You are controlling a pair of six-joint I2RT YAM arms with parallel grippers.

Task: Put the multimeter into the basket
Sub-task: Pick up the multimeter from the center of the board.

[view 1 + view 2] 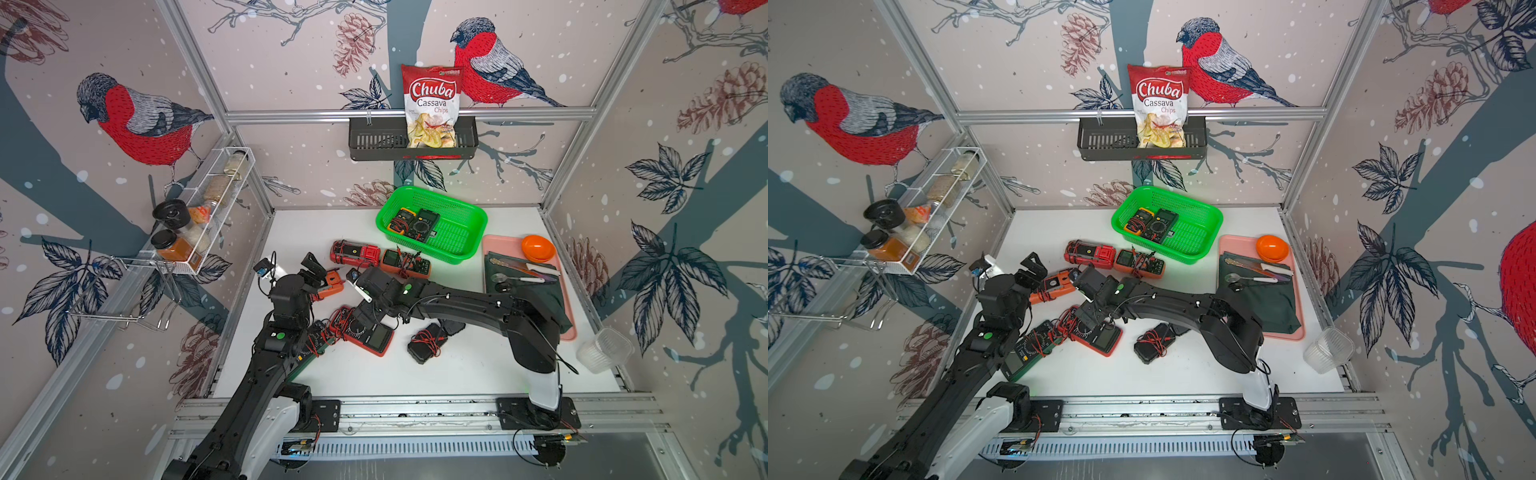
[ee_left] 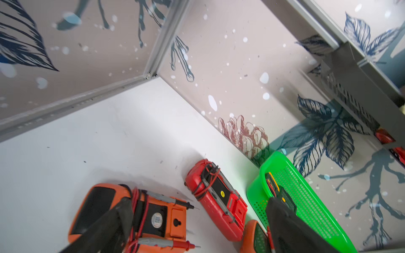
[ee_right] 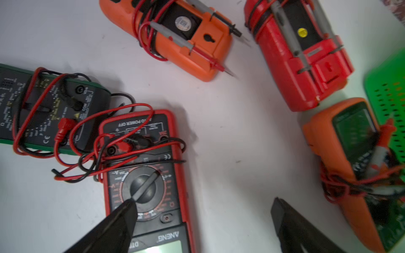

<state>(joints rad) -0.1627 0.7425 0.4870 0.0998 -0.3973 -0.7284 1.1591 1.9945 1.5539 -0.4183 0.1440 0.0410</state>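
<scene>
Multimeter with the red case (image 3: pixel 149 175) lay face up on the white table (image 1: pixel 457 365), well apart from the green basket (image 1: pixel 457 243), on the robot's side of it. Bare table lay open between them, save for an orange meter (image 3: pixel 328 140) and a red meter (image 3: pixel 306 65) just beside the basket's rim. Its face read "ANENG" and "POWER OFF". A yellow meter (image 1: pixel 400 218) and a black meter (image 1: pixel 424 222) sat inside the basket. High on the wall behind the basket, a bag (image 1: pixel 432 104) read "Chuba Cassava Chips". The right gripper (image 3: pixel 203 202) was spread wide and held nothing. One finger (image 3: pixel 118 219) hung over the dial, the other over bare table. The left gripper (image 2: pixel 198 202) was spread wide too, over a face-down orange meter (image 2: pixel 177 221).
</scene>
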